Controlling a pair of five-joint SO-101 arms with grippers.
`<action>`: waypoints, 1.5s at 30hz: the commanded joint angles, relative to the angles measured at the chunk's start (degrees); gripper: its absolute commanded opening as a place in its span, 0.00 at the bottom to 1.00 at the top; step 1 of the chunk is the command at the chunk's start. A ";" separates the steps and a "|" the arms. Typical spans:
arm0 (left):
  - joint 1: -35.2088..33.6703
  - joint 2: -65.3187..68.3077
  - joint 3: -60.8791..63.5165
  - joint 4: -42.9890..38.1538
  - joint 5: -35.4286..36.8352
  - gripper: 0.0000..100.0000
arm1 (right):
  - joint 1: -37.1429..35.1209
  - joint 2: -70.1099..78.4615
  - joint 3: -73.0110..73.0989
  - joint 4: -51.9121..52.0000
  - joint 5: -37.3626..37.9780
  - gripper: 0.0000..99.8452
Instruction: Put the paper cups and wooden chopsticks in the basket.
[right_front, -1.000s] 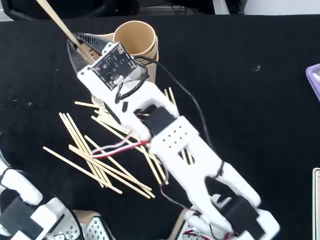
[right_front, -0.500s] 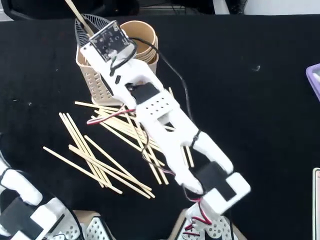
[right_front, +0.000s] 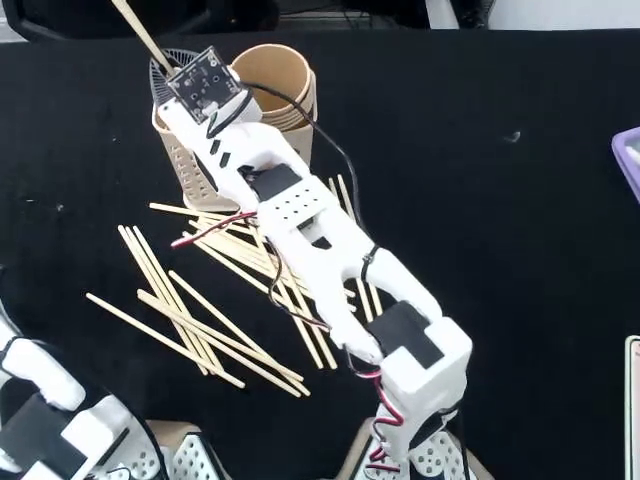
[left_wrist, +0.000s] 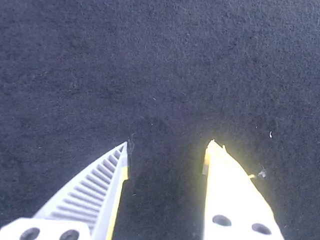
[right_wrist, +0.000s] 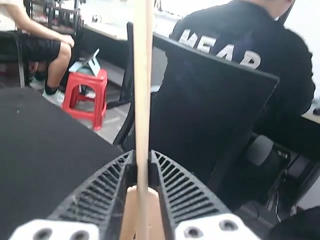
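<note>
Now we see the right gripper (right_wrist: 142, 159), clamped on one chopstick (right_wrist: 142, 75), advanced to above the basket (right_front: 185, 170); release should follow. Loose chopsticks (right_front: 205, 345) lie on the table (right_front: 500, 250); the left gripper (left_wrist: 167, 152) gapes wide.

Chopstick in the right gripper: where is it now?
Clamped in the right gripper, the chopstick slants up above the basket in the high view, just left of the stacked paper cups.
</note>
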 joint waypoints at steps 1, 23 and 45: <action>0.92 -1.93 -0.57 -0.62 0.00 0.24 | 0.70 0.13 -4.62 3.87 -0.18 0.02; 0.92 -1.93 -0.57 -0.70 0.00 0.24 | -0.88 -1.98 -7.08 9.32 -0.18 0.08; 0.92 -1.93 -0.57 -0.70 0.00 0.24 | 4.13 -44.88 -6.20 81.41 -0.09 0.08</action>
